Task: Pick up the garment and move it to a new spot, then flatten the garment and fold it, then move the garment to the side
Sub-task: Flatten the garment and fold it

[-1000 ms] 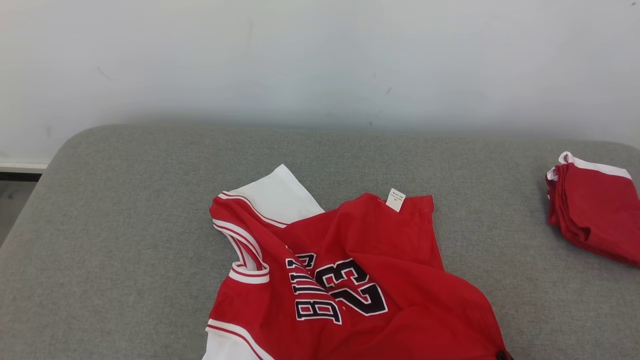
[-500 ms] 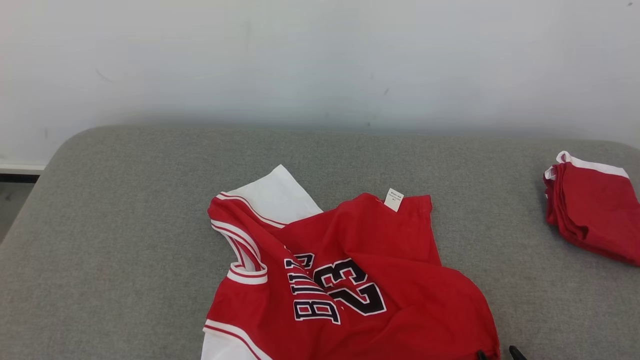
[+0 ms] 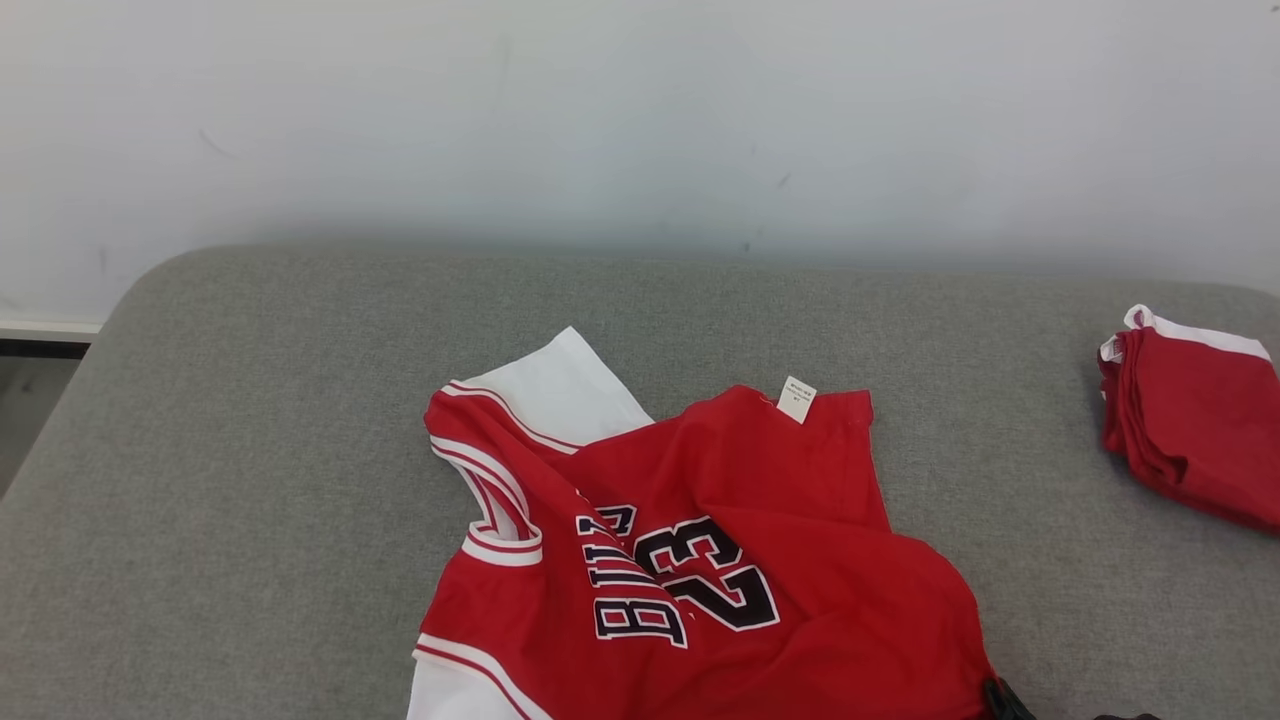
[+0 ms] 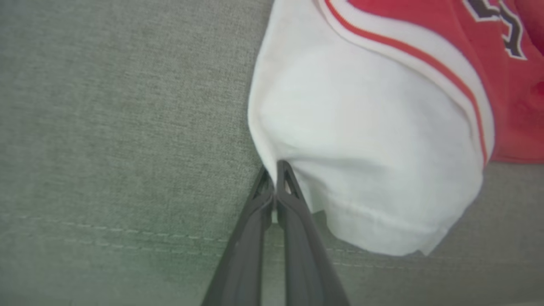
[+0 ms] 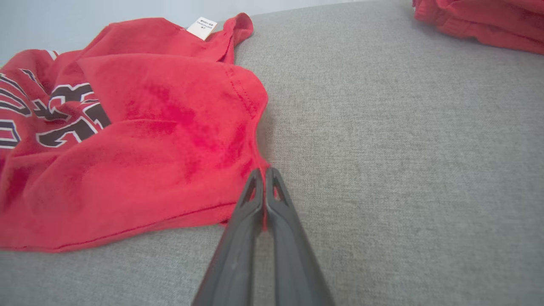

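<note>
Crumpled jersey (image 3: 720, 560) by cushion (image 3: 250, 450) front edge spans btwn both grips: L gripper (image 4: 275, 168) clamped on its white sleeve (image 4: 361, 148), R gripper (image 5: 264, 173) clamped on its red hem (image 5: 191, 212).

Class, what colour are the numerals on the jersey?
The numerals are black, outlined white; the head view shows them best.

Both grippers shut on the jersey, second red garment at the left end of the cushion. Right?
No. The head view shows the second red garment at the right end of the cushion. The left gripper and right gripper are shut on the jersey.
</note>
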`<state>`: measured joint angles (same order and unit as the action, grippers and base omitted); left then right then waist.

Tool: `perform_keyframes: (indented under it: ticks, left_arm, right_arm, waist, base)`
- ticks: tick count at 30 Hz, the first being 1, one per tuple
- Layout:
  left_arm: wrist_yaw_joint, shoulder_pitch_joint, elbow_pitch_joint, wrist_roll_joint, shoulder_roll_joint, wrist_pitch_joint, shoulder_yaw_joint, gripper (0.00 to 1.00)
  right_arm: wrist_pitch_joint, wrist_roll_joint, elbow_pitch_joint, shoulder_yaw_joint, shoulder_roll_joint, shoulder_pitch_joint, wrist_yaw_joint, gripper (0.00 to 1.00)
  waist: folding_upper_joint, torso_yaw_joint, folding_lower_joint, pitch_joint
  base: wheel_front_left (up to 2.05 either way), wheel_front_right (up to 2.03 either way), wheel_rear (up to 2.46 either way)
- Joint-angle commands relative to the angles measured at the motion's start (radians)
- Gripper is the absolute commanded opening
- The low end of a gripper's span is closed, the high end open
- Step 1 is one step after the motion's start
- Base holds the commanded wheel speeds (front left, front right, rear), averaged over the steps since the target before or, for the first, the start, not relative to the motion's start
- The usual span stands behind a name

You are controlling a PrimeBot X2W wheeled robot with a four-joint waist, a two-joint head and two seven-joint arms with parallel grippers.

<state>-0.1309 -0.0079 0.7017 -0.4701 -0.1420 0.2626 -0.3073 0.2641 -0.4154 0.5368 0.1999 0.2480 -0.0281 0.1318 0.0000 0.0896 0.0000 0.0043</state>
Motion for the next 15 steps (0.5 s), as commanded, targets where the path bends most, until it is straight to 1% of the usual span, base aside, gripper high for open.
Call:
perform_keyframes:
  ticks: [1,5,8,9,13,15]
  left_arm:
    - [0.001,0.008,-0.034,-0.013,-0.013,0.001,0.009,0.0]
    - [0.002,0.053,-0.134,-0.002,-0.025,0.001,0.036,0.0]
    - [0.001,0.077,-0.229,0.006,-0.033,0.002,0.05,0.0]
    - [0.001,0.077,-0.229,0.006,-0.033,0.002,0.05,0.0]
    - [0.006,0.078,-0.348,0.011,-0.067,-0.003,0.064,0.0]
    - [0.015,0.057,-0.43,0.006,-0.071,-0.028,0.07,0.0]
  right_arm:
    - [0.0,-0.04,-0.032,0.006,0.008,-0.024,-0.003,0.0]
    - [0.0,-0.126,-0.117,0.033,0.038,-0.056,-0.003,0.0]
    - [0.0,-0.235,-0.201,0.078,0.065,-0.076,-0.003,0.0]
    - [0.0,-0.235,-0.201,0.078,0.065,-0.076,-0.003,0.0]
    - [-0.001,-0.369,-0.308,0.115,0.12,-0.064,-0.003,0.0]
    - [-0.005,-0.423,-0.358,0.118,0.151,-0.038,-0.003,0.0]
  waist:
    - [0.0,0.0,0.0,0.003]
    - [0.0,0.0,0.0,0.01]
    - [0.0,0.002,0.0,0.015]
    - [0.0,0.002,0.0,0.015]
    - [0.0,0.006,0.0,0.018]
    - [0.0,0.009,0.0,0.02]
  base:
    - [0.0,0.0,0.0]
    - [0.0,0.0,0.0]
    - [0.0,0.0,0.0]
    - [0.0,0.0,0.0]
    - [0.0,0.0,0.0]
    - [0.0,0.0,0.0]
